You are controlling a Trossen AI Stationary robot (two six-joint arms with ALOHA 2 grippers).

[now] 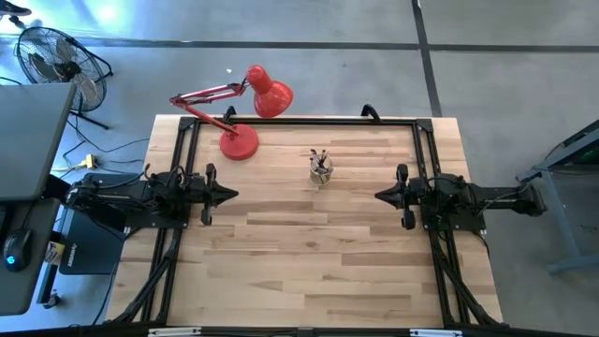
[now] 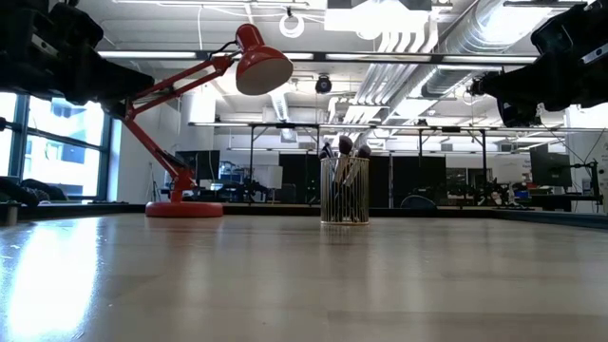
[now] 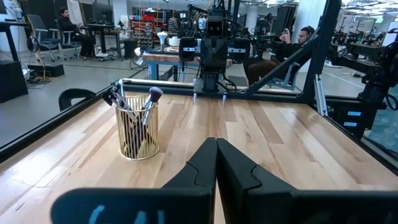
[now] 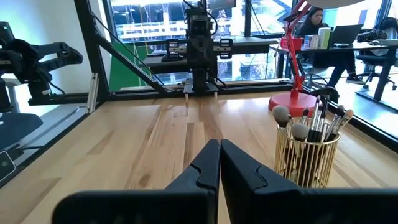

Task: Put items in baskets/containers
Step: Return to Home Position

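Observation:
A small gold wire cup (image 1: 321, 172) stands upright on its base on the wooden table, just behind the middle. Several brushes (image 4: 311, 121) stand in it with their bristle tips up, leaning on its rim. The cup (image 3: 138, 134) and the brushes (image 3: 134, 99) also show in the left wrist view. My left gripper (image 1: 234, 195) hovers level at the table's left side, shut and holding nothing. My right gripper (image 1: 377, 195) mirrors it at the right side, shut and holding nothing. Both point toward the table's middle and stand well short of the cup.
A red desk lamp (image 1: 245, 112) stands at the far left of the table, its base (image 1: 238, 143) left of the cup. A black frame rail (image 1: 299, 122) runs along the far edge and both sides. Bare wood lies between the grippers and toward the near edge. People sit beyond the table.

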